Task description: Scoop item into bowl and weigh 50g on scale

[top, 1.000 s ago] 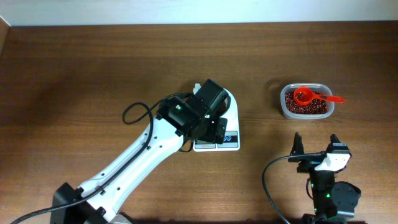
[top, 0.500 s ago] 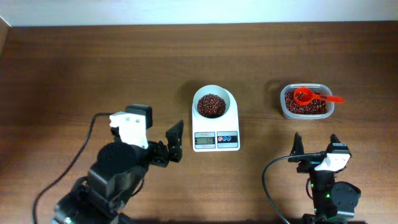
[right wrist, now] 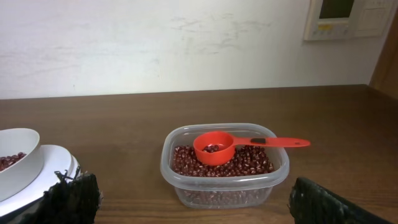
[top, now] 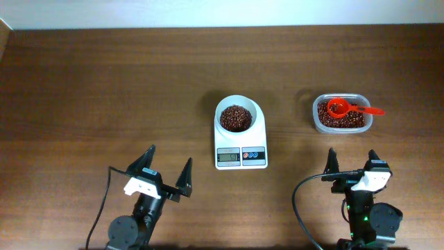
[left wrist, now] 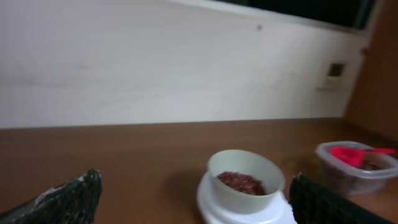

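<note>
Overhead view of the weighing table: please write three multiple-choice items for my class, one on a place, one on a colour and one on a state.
1. Where does the white bowl stand?
A. on the scale
B. on bare wood
C. on a shelf

2. What colour is the scoop lying in the clear tub?
A. blue
B. red-orange
C. green

3. How are the left arm's fingers and the right arm's fingers?
A. both pairs spread open, holding nothing
B. both pairs pressed shut
C. one pair clamped on the bowl

Answers:
1 A, since the bowl sits on the scale's platform, just above the display.
2 B, since the scoop and its handle show bright red-orange against the dark contents.
3 A, since each pair stands wide apart near the table's front edge, with only bare wood between.
</note>
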{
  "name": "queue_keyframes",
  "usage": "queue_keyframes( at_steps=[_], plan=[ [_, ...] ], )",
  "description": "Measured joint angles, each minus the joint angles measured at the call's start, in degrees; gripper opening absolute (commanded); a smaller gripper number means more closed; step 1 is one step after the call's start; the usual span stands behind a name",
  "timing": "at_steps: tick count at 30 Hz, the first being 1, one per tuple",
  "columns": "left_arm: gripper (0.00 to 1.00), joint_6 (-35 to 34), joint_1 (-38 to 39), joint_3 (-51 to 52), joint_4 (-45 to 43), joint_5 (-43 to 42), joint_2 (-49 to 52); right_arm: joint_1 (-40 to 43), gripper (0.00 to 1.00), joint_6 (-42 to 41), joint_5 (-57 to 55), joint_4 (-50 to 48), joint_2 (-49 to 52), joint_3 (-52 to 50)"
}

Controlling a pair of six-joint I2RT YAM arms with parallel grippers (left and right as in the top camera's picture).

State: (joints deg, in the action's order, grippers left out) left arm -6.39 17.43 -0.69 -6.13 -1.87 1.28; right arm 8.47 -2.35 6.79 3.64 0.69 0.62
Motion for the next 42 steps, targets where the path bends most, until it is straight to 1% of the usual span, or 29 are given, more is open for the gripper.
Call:
queue_keyframes(
  at_steps=[2, 3, 4, 7, 11, 42],
  plan=[
    [0.99, 0.0, -2.4, -0.1, 4.1, -0.1, -0.5, 0.0, 0.99, 0.0, 0.0, 0.0, 0.0, 0.0],
    [0.99, 0.0, -4.4, 0.0, 8.7, -0.1, -0.6, 0.0, 0.99, 0.0, 0.0, 0.0, 0.0, 0.0],
    [0.99, 0.4, -5.6, 0.1, 10.2, 0.2, -0.6, 0.0, 0.99, 0.0, 0.0, 0.0, 0.0, 0.0],
    [0.99, 3.9, -5.8, 0.1, 10.3, 0.4, -0.6, 0.0, 0.99, 0.0, 0.0, 0.0, 0.0, 0.0],
    [0.99, 5.1, -5.8, 0.1, 10.3, 0.4, -0.6, 0.0, 0.99, 0.0, 0.0, 0.0, 0.0, 0.0],
    [0.99, 5.3, -5.8, 0.1, 10.3, 0.4, -0.6, 0.0, 0.99, 0.0, 0.0, 0.0, 0.0, 0.0]
  ],
)
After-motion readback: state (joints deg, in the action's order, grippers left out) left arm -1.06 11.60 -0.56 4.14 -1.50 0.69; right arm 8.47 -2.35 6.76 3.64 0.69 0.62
